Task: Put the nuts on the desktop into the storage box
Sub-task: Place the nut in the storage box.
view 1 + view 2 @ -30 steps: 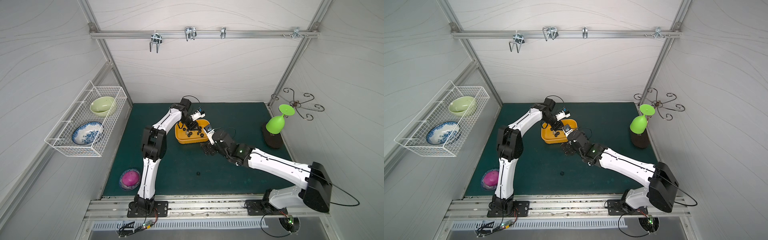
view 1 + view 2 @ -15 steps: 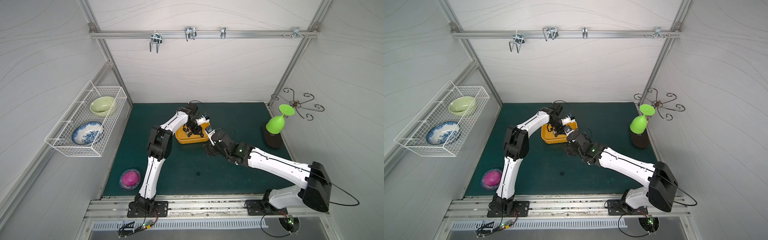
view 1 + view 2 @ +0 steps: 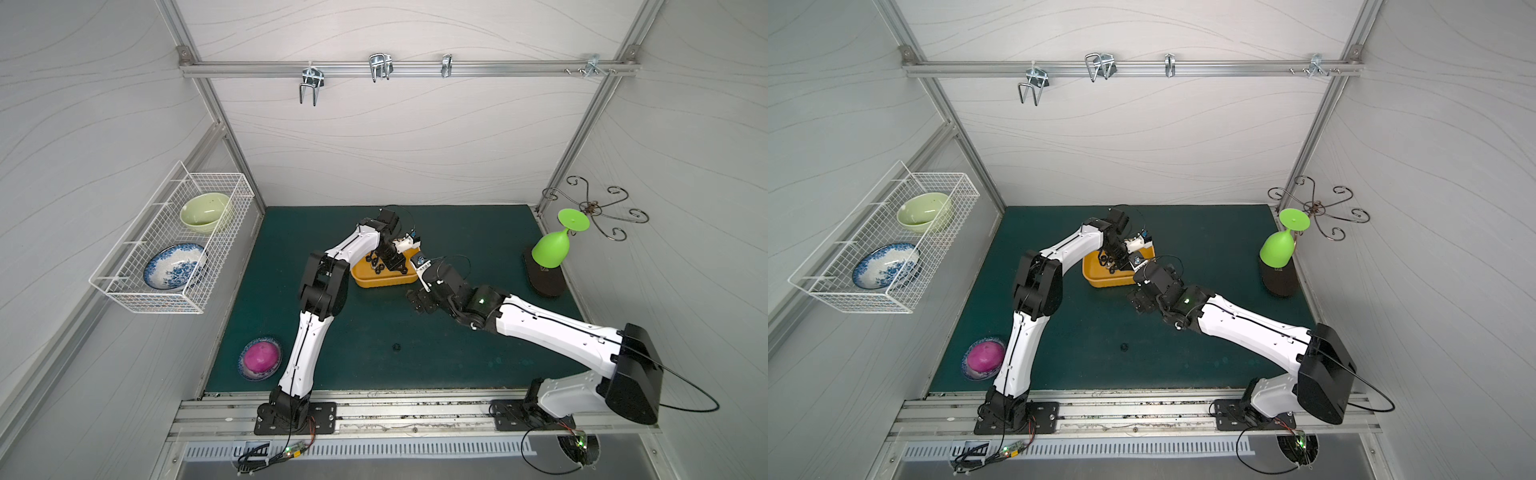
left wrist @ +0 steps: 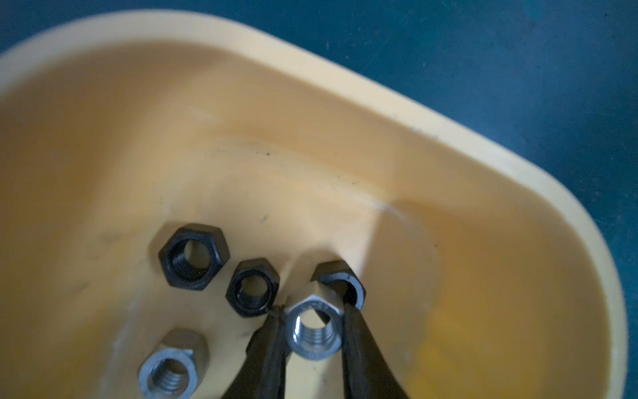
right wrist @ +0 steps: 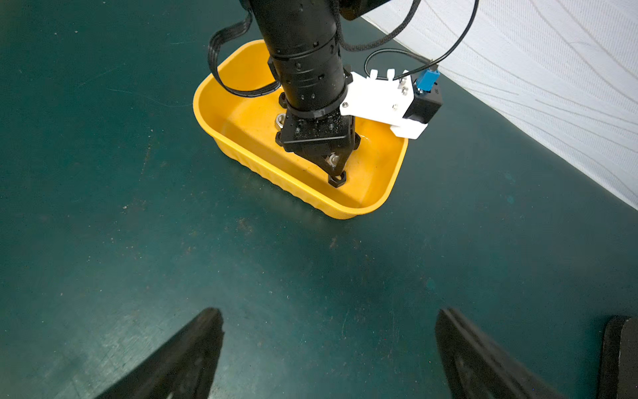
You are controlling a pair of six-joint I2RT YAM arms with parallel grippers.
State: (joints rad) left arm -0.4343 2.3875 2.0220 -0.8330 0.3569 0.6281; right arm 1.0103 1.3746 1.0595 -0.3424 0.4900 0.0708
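1. your left gripper reaches down inside the storage box, its jaws pinching a silver nut by two opposite flats, with the threaded bore facing the wrist camera.
2. the right wrist view shows the same gripper with its tips low over the box floor. you cannot tell whether the held nut touches the floor.
3. three black nuts lie flat on the box floor just beyond the tips, and the nearest one is partly hidden behind the held nut. a loose silver nut lies just beside the gripper.
4. your right gripper has its fingers spread wide with nothing between them, above bare desktop near the box's long side.
5. in both top views the storage box sits on the desktop toward the back wall, between the two wrists.
6. a lone black nut lies on the desktop well apart from the box, toward the front rail, between the arms.
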